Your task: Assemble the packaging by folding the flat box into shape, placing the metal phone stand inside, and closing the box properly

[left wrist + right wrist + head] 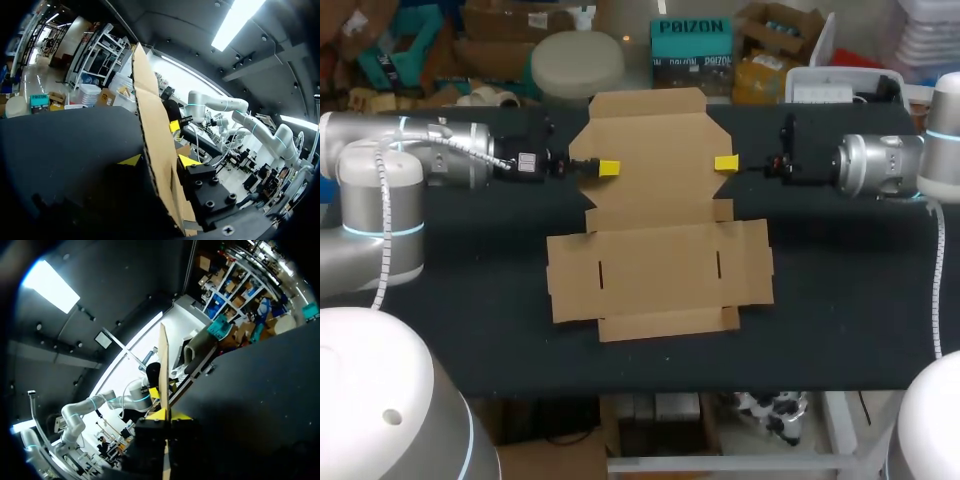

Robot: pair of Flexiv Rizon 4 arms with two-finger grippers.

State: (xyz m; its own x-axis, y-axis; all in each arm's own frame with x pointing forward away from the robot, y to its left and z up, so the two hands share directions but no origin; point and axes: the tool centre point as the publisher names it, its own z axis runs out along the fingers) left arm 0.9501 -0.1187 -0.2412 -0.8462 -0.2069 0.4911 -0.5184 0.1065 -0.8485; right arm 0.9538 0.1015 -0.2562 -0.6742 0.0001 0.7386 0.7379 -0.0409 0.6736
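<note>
A brown cardboard box blank (pixel 660 270) lies unfolded mid-table, its slotted base panel flat. Its far panel (pixel 655 160) sits between my two grippers. My left gripper (pixel 603 168) is at that panel's left edge. In the left wrist view the cardboard (pixel 150 115) passes between the yellow fingertips (pixel 131 160) with a gap on each side, so this gripper (pixel 159 160) is open. My right gripper (pixel 725 163) is at the panel's right edge. In the right wrist view its tips pinch the thin cardboard edge (pixel 163 360), so that gripper (pixel 167 415) is shut on it. No phone stand is in view.
The black table (pixel 850 300) stretches to both sides of the box and in front of it. Both arms come in level along the table's far half, left (pixel 440 150) and right (pixel 880 165).
</note>
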